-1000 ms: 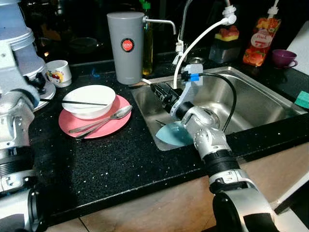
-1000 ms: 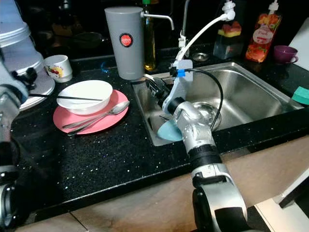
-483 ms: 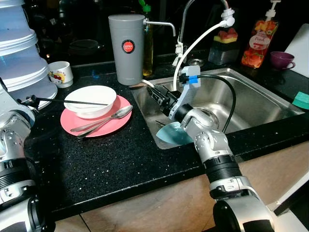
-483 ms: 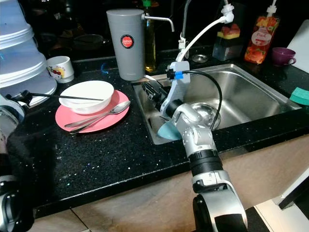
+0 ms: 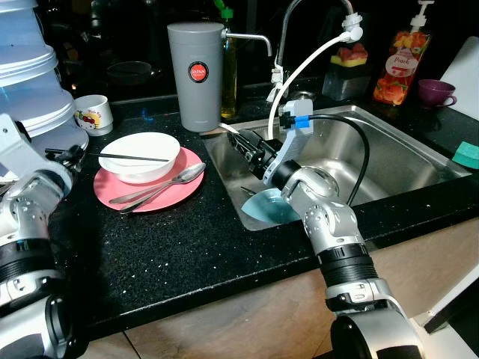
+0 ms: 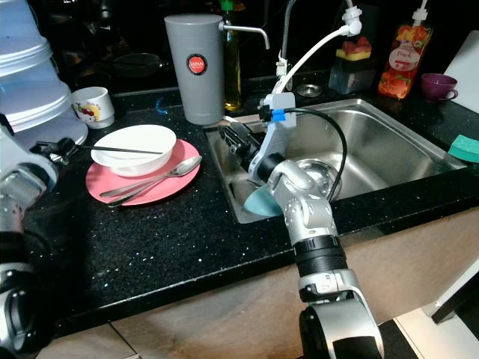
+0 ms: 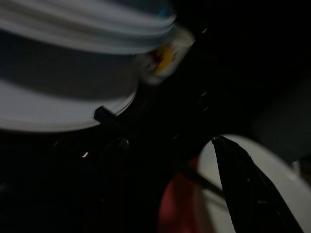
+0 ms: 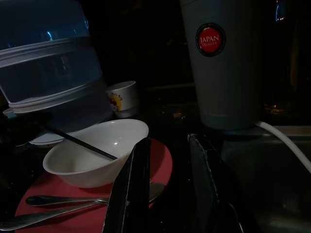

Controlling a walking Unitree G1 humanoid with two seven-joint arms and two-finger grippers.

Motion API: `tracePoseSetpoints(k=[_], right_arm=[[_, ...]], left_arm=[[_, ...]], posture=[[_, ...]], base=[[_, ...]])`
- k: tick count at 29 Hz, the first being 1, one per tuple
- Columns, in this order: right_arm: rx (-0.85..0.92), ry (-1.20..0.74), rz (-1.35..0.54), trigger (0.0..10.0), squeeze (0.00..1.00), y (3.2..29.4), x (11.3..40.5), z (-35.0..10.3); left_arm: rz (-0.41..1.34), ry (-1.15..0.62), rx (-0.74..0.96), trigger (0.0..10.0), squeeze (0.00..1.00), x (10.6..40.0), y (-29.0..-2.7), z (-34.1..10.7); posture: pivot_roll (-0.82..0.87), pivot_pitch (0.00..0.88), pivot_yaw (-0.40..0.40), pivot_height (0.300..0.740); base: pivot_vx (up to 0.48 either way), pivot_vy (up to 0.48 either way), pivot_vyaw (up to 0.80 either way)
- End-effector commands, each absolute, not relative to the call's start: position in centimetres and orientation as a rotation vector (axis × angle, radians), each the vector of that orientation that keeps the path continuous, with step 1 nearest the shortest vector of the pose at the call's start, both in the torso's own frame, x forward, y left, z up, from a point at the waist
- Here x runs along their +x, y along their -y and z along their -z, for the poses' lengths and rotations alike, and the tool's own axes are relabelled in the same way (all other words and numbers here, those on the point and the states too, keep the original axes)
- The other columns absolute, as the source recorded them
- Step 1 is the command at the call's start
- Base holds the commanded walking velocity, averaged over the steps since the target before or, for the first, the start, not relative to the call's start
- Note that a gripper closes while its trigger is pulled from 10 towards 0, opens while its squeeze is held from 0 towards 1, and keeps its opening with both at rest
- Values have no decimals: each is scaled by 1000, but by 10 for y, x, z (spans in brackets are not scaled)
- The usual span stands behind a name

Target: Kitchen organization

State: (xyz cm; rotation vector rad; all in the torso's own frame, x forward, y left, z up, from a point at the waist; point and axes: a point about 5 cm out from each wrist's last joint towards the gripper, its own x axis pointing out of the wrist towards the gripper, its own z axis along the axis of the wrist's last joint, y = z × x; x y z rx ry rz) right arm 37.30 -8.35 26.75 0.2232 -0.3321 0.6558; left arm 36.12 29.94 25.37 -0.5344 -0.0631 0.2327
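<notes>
White bowl (image 5: 139, 153) on your pink plate (image 5: 147, 191), spoons (image 5: 157, 185) alongside, sits between left gripper (image 5: 75, 155), fingers spread near its rim, and right gripper (image 5: 243, 142), fingers apart over sink (image 5: 389, 149) edge.

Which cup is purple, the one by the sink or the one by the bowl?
The purple cup sits on the counter beyond the sink. The other cup, near the white bowl, is white with a coloured picture.

A white bowl (image 5: 140, 152) sits on a pink plate (image 5: 148, 188), the bench (image 5: 172, 247) is speckled black, and the canister (image 5: 196, 76) is grey with a red badge.
</notes>
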Motion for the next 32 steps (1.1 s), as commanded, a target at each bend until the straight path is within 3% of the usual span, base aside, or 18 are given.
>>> tracePoseSetpoints(k=[1,9,24,31,32], right_arm=[[232,318,-671,10000,0,80,371,-266],[232,318,-673,10000,0,80,370,-266],[229,310,-674,10000,0,82,370,-267],[228,310,-675,10000,0,82,370,-268],[227,310,-677,10000,0,81,370,-268]], left_arm=[[-168,117,-575,10000,0,365,-294,-260],[-110,147,-614,10000,0,367,-289,-262],[-313,309,-670,10000,0,360,-308,-276],[-360,278,-692,10000,0,361,-306,-270],[-428,260,-702,10000,0,360,-309,-261]], posture=[[-1,32,43,740],[-3,42,42,740],[-8,47,38,740],[-10,47,40,740],[-11,46,41,740]], base=[[0,0,0],[0,0,0],[0,0,0],[0,0,0],[0,0,0]])
